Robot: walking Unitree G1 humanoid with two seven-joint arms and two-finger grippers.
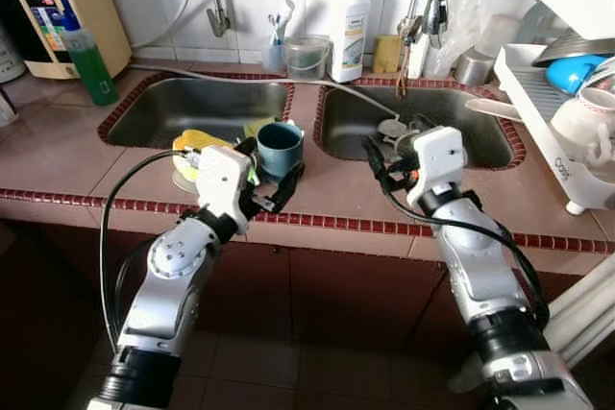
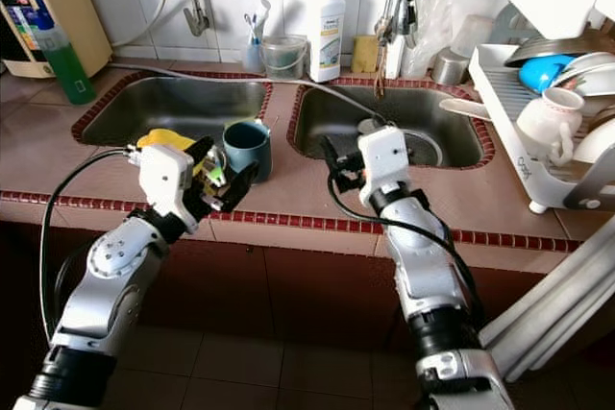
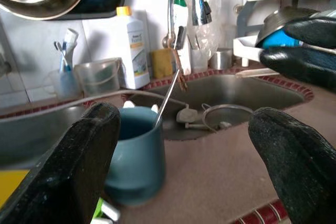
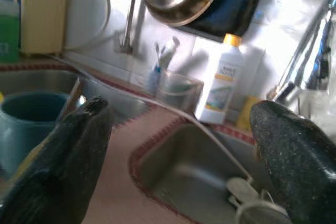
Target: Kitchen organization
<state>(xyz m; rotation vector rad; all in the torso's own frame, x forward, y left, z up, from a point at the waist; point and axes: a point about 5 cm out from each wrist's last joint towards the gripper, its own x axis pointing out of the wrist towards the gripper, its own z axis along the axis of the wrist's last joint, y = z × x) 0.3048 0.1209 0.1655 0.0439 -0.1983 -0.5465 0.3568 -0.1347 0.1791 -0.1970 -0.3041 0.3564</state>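
Observation:
A teal mug point(image 1: 280, 147) stands upright on the tiled counter strip point(image 1: 317, 180) between the two sinks. My left gripper point(image 1: 269, 172) is open just in front of it, low over the counter edge. In the left wrist view the mug point(image 3: 135, 153) sits close behind one black finger point(image 3: 68, 177), off to that side of the gap. My right gripper point(image 1: 389, 148) is open at the near rim of the right sink point(image 1: 423, 127), holding nothing. The right wrist view looks past its fingers point(image 4: 63, 166) at the mug point(image 4: 23, 121) and the sink.
A yellow sponge-like item point(image 1: 197, 139) lies at the left sink point(image 1: 187, 108) edge beside the mug. A green bottle point(image 1: 91, 64), a clear container point(image 1: 306, 57) and a white detergent bottle point(image 1: 352, 31) line the back. A white dish rack point(image 1: 562, 141) with cups and bowls stands right.

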